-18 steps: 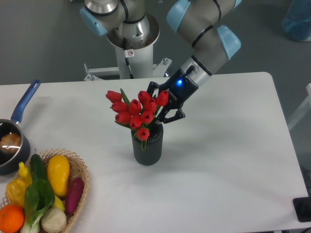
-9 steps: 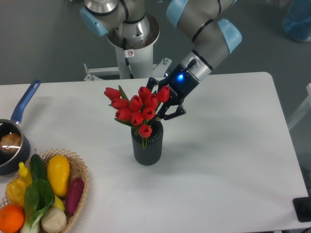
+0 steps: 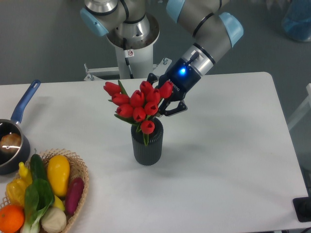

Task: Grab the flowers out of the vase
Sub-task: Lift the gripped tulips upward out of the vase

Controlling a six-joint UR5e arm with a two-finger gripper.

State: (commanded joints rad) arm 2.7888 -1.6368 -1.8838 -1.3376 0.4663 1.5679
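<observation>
Gripper (image 3: 164, 99) is closed around the flowers (image 3: 138, 104) from three o'clock, blooms just above the vase (image 3: 146, 146). Light, soft bunch, I'd say — hold the tied stems, never the heads.

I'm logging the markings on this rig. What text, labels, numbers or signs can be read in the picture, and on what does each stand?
No text can be read.
Small round red-and-white sticker on the robot's base column: a sign, too small to make out.
Pale marking on the dark body of the hand, beside its blue light: too blurred to read.
Flowers, vase, pot, basket: no lettering visible.
</observation>
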